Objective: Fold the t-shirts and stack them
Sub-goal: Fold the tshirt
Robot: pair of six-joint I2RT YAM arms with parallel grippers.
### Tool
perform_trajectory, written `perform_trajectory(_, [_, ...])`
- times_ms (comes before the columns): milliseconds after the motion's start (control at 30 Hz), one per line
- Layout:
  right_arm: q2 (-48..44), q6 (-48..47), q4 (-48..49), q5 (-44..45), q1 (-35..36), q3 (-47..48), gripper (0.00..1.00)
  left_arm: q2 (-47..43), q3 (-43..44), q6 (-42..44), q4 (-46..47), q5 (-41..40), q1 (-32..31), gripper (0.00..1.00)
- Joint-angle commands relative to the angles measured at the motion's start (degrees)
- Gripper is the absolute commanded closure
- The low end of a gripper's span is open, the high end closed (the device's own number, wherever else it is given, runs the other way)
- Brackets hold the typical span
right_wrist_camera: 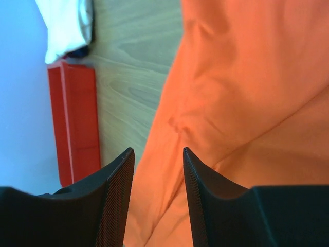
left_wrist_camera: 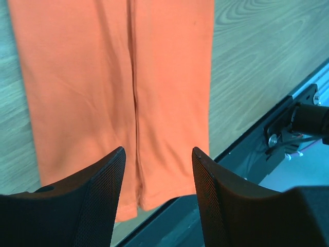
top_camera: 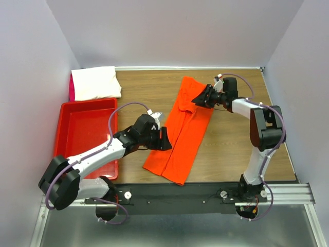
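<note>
The orange-red t-shirt (top_camera: 181, 131) lies folded lengthwise into a long strip on the wooden table, running from back centre to the front edge. It fills the left wrist view (left_wrist_camera: 118, 87) and the right wrist view (right_wrist_camera: 247, 92). My left gripper (top_camera: 167, 139) is open and empty at the strip's left edge, near its lower half. My right gripper (top_camera: 198, 98) is open and empty just above the strip's upper part. A folded white t-shirt (top_camera: 95, 83) lies at the back left, with a sliver of a pink one (top_camera: 71, 88) under it.
A rigid red plastic bin (top_camera: 87, 135) stands at the left, under my left arm, and shows in the right wrist view (right_wrist_camera: 74, 123). The black mounting rail (top_camera: 205, 193) runs along the table's front edge. Grey walls close in the back and sides.
</note>
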Motion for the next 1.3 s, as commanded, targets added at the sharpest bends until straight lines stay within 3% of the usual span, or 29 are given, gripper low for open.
perform_trajectory(0, [5.4, -0.1, 1.2, -0.8, -0.3, -0.9, 0.51, -0.4, 2.0, 0.7, -0.4, -3.8, 1.0, 0.37])
perform_trajectory(233, [14.9, -6.3, 0.4, 1.2, -2.0, 5.2, 0.51, -0.1, 1.7, 1.0, -0.6, -3.2, 1.7, 0.37])
perform_trajectory(333, [20.1, -10.3, -4.8, 3.6, -2.6, 12.3, 0.51, 0.7, 1.5, 2.2, -0.9, -3.3, 1.7, 0.37])
perform_trajectory(500, [28.3, -19.6, -21.7, 13.0, -2.6, 26.1, 0.5, 3.2, 2.4, 4.6, -1.9, -3.4, 1.7, 0.37])
perform_trajectory(667, [26.3, -24.5, -27.6, 16.7, -2.8, 32.6, 0.5, 5.3, 3.6, 5.1, -3.4, -5.3, 1.7, 0.37])
perform_trajectory(800, [15.5, -21.2, -27.8, 20.2, -1.8, 24.7, 0.5, 5.7, 4.7, 4.8, -6.0, -9.7, 1.8, 0.37])
perform_trajectory(900, [4.8, -17.9, -31.0, 30.6, 1.0, 16.1, 0.48, 4.8, 5.1, 4.6, -7.2, -12.5, 1.8, 0.37])
perform_trajectory(1000, [-4.9, -14.5, -35.8, 39.3, 5.7, 9.4, 0.46, 4.0, 5.3, 5.0, -9.5, -14.6, 1.7, 0.37])
perform_trajectory(1267, [-25.3, -1.7, -42.8, 44.0, 22.4, -15.3, 0.43, 2.7, 4.6, 5.8, -11.5, -18.3, 1.6, 0.37])
